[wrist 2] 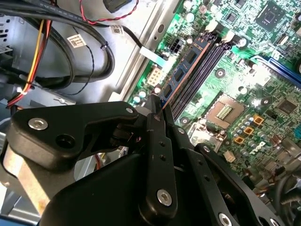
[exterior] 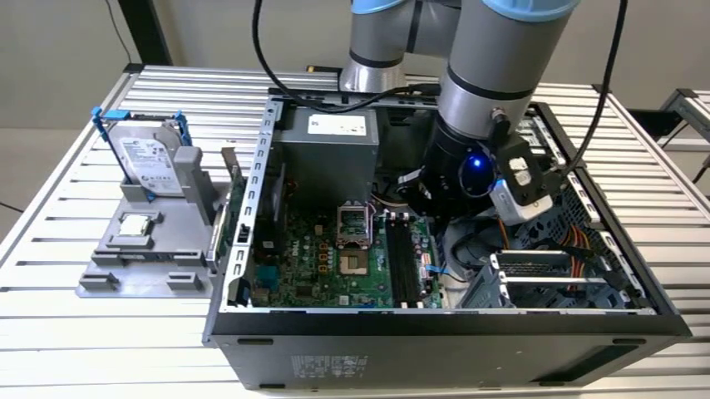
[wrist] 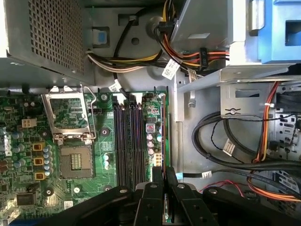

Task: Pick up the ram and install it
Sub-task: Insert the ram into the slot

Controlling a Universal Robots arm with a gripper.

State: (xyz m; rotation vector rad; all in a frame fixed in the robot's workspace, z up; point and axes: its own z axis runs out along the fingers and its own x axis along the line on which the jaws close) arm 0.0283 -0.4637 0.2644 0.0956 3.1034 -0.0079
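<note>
The ram (wrist 2: 184,70) is a thin blue-green stick with dark chips. It reaches out from between the black fingertips of my gripper (wrist 2: 157,101), which is shut on the middle of it. In the first wrist view the ram (wrist: 162,132) shows edge-on as a thin line running out from the gripper (wrist: 164,170). It hangs beside the long black motherboard slots (wrist: 128,141), on the side toward the board's edge. The slots (wrist 2: 209,61) look bare. In the exterior view the gripper (exterior: 440,221) is down inside the open computer case, at the exterior view's right of the slots (exterior: 400,262).
A grey power supply (exterior: 327,141) fills the back of the case, and the open processor socket (wrist: 70,117) lies beside the slots. Bundled cables (wrist: 225,146) and a metal drive cage (exterior: 533,274) crowd the gripper's other side. A silver hard drive (exterior: 150,158) stands on a grey holder outside the case.
</note>
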